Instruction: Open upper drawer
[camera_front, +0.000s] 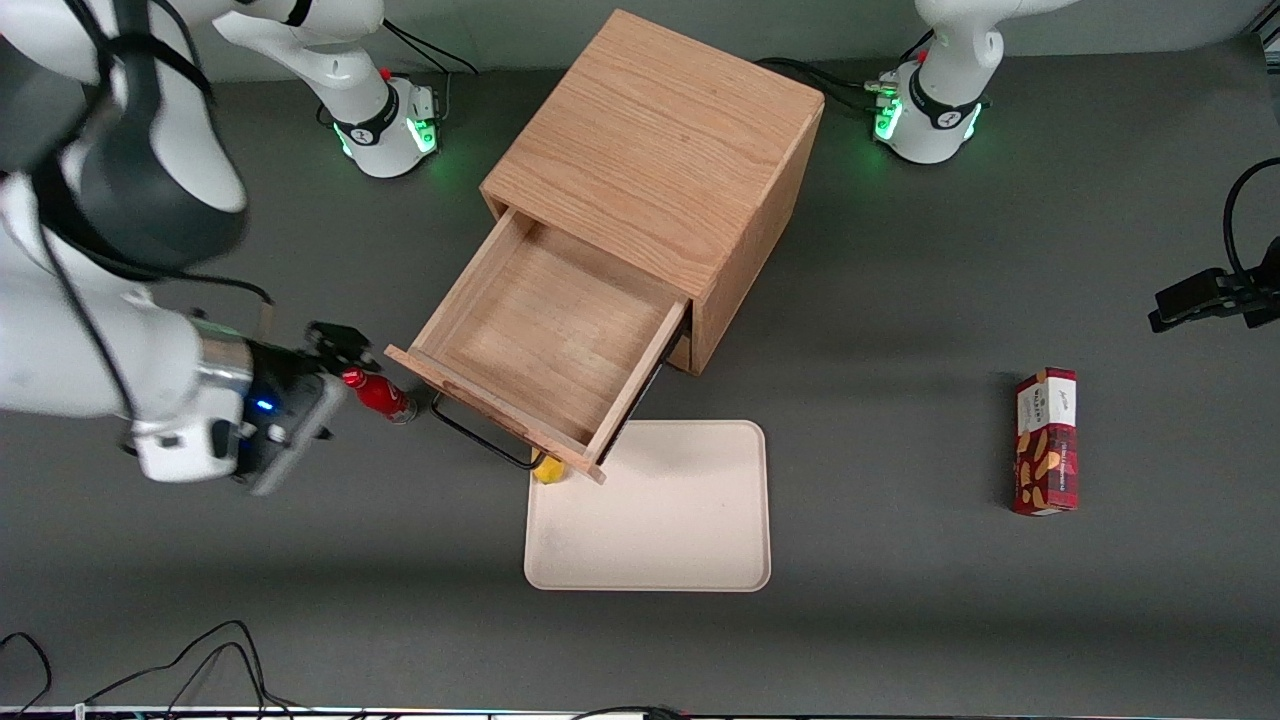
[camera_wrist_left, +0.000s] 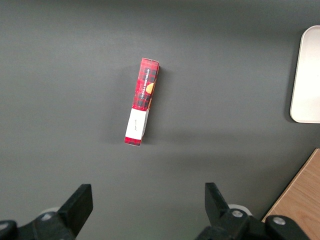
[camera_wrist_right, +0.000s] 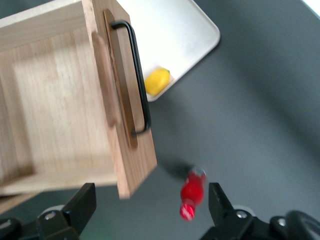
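Our gripper (camera_front: 340, 352) hangs with fingers (camera_wrist_right: 80, 205) spread beside the fully extended upper drawer (camera_front: 545, 335); we should retreat without snagging its handle (camera_wrist_right: 137, 75).

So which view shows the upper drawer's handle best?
The right wrist view: the whole black handle faces it. The front view shows it partly hidden under the upper drawer; the left wrist view misses it. The gripper hangs open nearby.

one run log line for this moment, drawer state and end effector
upper light oak drawer: pulled out, empty | thin black wire handle: free | end effector: open, off handle, above small red bottle
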